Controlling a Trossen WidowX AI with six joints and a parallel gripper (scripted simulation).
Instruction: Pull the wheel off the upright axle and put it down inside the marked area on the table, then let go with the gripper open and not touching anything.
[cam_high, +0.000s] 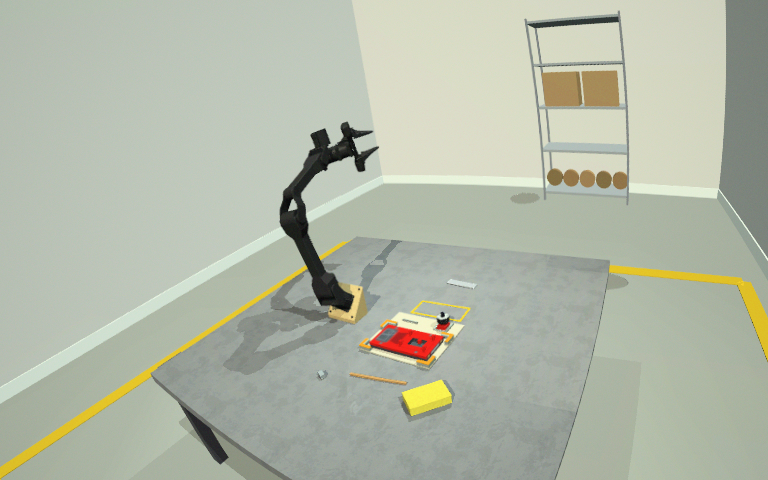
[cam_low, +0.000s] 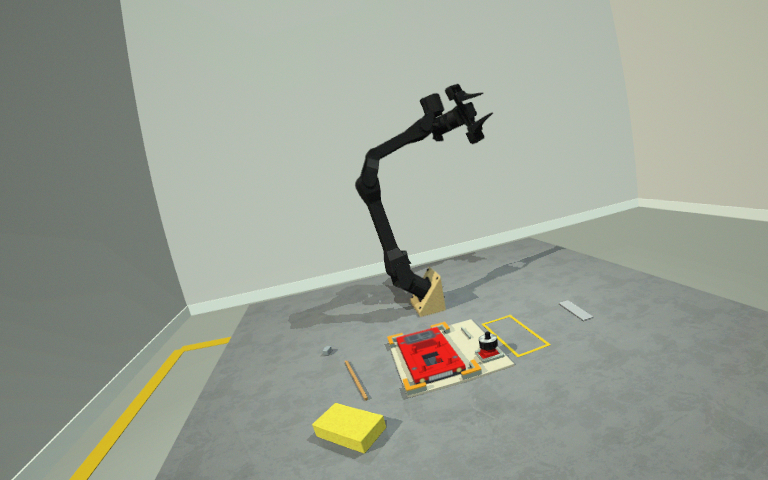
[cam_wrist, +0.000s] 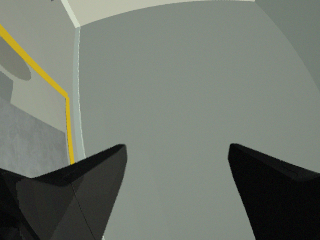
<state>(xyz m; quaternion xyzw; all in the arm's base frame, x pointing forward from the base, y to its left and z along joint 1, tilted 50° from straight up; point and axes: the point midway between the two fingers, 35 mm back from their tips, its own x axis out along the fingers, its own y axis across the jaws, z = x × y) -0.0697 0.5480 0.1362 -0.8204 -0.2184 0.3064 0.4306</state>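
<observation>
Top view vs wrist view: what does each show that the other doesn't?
Only the top view shows the work itself: the wheel on its axle beside the red board, the yellow marked area, the yellow block, the wooden stick and the whole arm.

Only the wrist view shows the jaws from close up, apart with nothing between them, facing bare wall.

Both show the gripper raised high and open, and the yellow floor line.
</observation>
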